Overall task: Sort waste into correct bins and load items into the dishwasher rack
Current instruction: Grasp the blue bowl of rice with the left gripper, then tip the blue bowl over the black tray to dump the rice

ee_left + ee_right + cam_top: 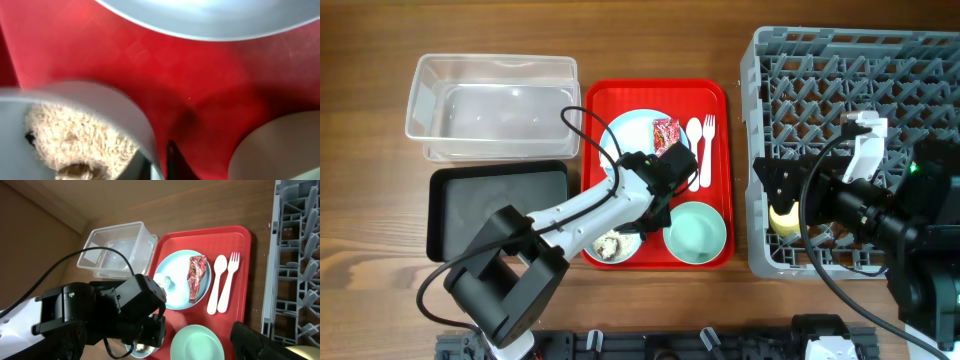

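Observation:
My left gripper is low over the red tray, its fingers astride the rim of the light blue bowl. That bowl holds rice-like scraps. The pale green bowl sits beside it. The light blue plate carries the red wrapper and a white napkin ball. The white spoon and fork lie to its right. My right gripper holds the yellow cup over the grey rack.
The clear tub stands at the back left, with the black tray in front of it, both left of the red tray. The left arm's cable loops over the plate. The rack fills the right side.

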You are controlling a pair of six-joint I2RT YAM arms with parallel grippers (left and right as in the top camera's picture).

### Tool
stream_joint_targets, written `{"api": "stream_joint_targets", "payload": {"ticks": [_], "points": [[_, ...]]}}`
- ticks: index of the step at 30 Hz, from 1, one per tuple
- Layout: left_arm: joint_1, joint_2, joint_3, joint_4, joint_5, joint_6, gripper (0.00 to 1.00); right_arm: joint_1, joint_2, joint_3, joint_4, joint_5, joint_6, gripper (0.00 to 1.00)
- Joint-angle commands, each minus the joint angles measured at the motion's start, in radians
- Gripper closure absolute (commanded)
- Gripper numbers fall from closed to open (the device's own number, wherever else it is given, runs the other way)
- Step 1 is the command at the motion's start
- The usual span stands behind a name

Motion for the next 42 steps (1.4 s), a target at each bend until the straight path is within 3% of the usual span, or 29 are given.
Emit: {"api": "stream_joint_targets", "payload": {"ticks": [1, 10, 17, 21, 26, 33, 42], "points": [[-0.004, 0.01, -0.008, 0.008, -0.033, -0.006, 0.96, -0.002, 0.0, -0.001, 0.0, -0.024, 0.004, 0.07], [-0.004, -0.039, 0.005, -0.043, -0.032, -0.006, 0.96, -0.002, 0.0, -0.001, 0.001, -0.024, 0.002, 0.07], [0.04, -0.278, 0.054, -0.08, -0.024, 0.048, 0.96, -0.002, 0.0, -0.001, 0.015, -0.017, 0.005, 0.07], [0.16, -0.438, 0.054, -0.1, 0.055, 0.115, 0.96, -0.002, 0.0, -0.001, 0.014, -0.016, 0.005, 0.07], [0.399, -0.511, 0.054, -0.129, 0.261, 0.234, 0.96, -0.002, 0.0, -0.001, 0.018, -0.017, 0.005, 0.07], [0.735, -0.486, 0.023, -0.148, 0.582, 0.436, 0.96, -0.002, 0.0, -0.001, 0.017, -0.017, 0.006, 0.07], [1.08, -0.453, -0.186, -0.077, 1.097, 0.712, 0.96, -0.002, 0.0, -0.001, 0.017, -0.017, 0.031, 0.07]]}}
